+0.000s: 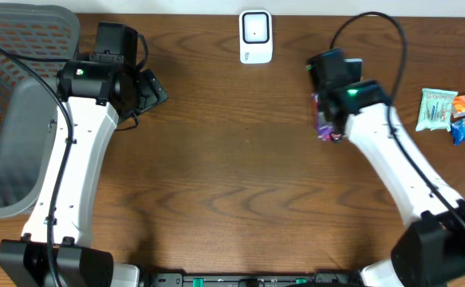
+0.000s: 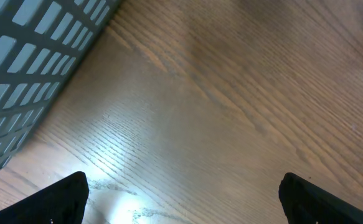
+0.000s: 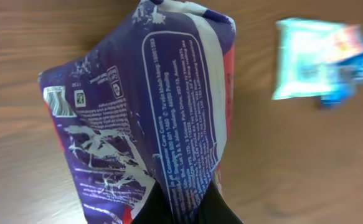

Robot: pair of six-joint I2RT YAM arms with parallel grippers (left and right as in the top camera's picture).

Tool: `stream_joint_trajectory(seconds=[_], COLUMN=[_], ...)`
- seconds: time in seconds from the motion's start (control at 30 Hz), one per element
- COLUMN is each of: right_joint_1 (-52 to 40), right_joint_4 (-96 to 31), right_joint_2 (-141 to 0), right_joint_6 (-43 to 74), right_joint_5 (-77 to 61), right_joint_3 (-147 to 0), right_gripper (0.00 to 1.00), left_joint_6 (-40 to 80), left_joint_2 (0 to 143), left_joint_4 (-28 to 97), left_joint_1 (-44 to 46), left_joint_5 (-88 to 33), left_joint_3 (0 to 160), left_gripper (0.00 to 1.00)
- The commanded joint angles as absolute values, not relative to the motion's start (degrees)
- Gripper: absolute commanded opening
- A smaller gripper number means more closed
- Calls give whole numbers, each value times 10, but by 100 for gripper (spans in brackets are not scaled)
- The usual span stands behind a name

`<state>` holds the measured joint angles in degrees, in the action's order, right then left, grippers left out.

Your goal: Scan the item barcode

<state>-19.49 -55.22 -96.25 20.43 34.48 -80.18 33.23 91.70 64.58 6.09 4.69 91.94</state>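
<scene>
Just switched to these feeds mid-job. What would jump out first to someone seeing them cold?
The purple snack packet fills the right wrist view, pinched in the shut right end effector right of the table's centre. The white scanner stands at the middle of the table's far edge. A grey mesh basket takes up the left side, with the left end effector open over bare wood beside it.
</scene>
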Motion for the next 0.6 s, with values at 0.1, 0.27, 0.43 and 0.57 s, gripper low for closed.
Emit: stream_joint_trajectory(seconds=[0.1, 0.27, 0.43, 0.57], right_joint_1=[-252, -302, -354, -364], right_joint_4=[-553, -538, -479, -469], right_joint_2=[-1063, -1113, -1112, -1110], right_joint_6=[272, 275, 279, 278], right_joint_5=[545, 468, 327, 219], right_joint_3=[-797, -797, -804, -857], right_gripper=[1, 7, 62, 64], left_joint_6=[337, 337, 337, 337], left_joint_2=[917, 917, 917, 917], left_joint_4=[649, 649, 649, 649], left_joint_1=[59, 59, 59, 59], left_joint_5=[54, 54, 54, 54], left_joint_3=[921, 921, 921, 921], left_gripper=[98, 98, 98, 98])
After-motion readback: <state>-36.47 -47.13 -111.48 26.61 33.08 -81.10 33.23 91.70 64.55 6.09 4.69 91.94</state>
